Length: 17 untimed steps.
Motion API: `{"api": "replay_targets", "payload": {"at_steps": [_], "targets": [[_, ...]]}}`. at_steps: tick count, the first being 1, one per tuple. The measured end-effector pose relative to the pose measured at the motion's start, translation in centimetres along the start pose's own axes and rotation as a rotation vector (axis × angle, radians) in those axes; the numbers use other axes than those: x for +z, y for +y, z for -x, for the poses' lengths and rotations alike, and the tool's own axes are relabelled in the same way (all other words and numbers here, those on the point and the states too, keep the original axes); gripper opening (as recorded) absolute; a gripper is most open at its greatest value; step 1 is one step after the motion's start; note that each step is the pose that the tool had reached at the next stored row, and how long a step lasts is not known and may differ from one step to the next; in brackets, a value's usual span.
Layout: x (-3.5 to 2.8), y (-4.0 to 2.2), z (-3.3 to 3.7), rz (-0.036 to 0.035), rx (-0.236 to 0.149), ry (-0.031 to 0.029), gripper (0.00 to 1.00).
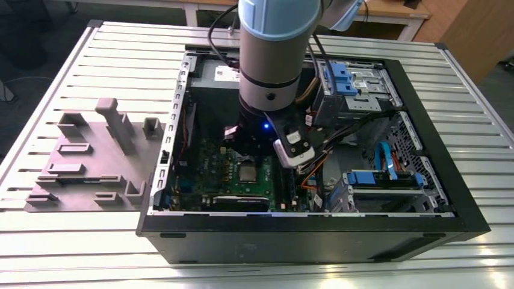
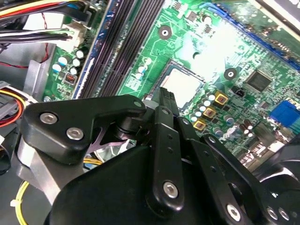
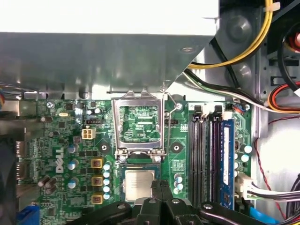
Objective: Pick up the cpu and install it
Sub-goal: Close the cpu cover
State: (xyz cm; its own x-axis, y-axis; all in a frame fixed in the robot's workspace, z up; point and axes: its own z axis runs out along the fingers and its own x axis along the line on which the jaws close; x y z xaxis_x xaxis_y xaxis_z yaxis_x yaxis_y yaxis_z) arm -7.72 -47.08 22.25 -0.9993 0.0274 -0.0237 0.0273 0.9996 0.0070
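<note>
Gripper [image 3: 160, 184]: black fingers pressed together with nothing between them, tips over the edge of the cpu [image 3: 138, 183]; cannot tell whether they touch.
Cpu: silver-grey top, lying flat in the socket of the green board [image 3: 56, 136].
Socket frame [image 3: 139, 123]: metal, standing open just beyond the cpu.
Computer case [image 1: 305, 232]: open, around the board.
Fixture tray [image 1: 88, 150]: grey, at the exterior view's left.

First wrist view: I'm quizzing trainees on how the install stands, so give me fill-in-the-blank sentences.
The small square silver-grey cpu lies in the green circuit board's ___.
The hinged silver metal frame stands ___, not closed.
The black gripper is poised over the ___.
Missing: socket; open; cpu.
</note>
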Motion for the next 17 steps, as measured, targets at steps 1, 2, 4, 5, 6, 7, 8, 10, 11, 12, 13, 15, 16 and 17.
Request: {"api": "replay_targets", "payload": {"at_steps": [1,2,4,5,6,7,8,10,11,12,13,15,16,17], "targets": [[0.02,0.04,0.08,0.0001,-0.002,0.0000,0.10],[0.05,0.07,0.15,0.0004,-0.006,-0.0001,0.10],[0.07,0.08,0.18,0.0007,-0.018,0.0001,0.10],[0.07,0.08,0.18,0.0014,-0.030,0.0004,0.10],[0.07,0.08,0.19,0.0031,-0.043,0.0005,0.10],[0.09,0.09,0.19,0.0052,-0.055,0.0005,0.10],[0.10,0.09,0.19,0.0074,-0.067,0.0006,0.10],[0.11,0.09,0.19,0.0136,-0.090,0.0006,0.10],[0.11,0.08,0.20,0.0194,-0.099,0.0004,0.10],[0.12,0.09,0.20,0.0206,-0.100,0.0003,0.10],[0.12,0.09,0.20,0.0207,-0.100,0.0003,0.10],[0.11,0.09,0.20,0.0206,-0.100,0.0004,0.10],[0.12,0.10,0.20,0.0207,-0.100,0.0003,0.10],[0.11,0.16,0.20,0.0206,-0.100,0.0004,0.10]]}}
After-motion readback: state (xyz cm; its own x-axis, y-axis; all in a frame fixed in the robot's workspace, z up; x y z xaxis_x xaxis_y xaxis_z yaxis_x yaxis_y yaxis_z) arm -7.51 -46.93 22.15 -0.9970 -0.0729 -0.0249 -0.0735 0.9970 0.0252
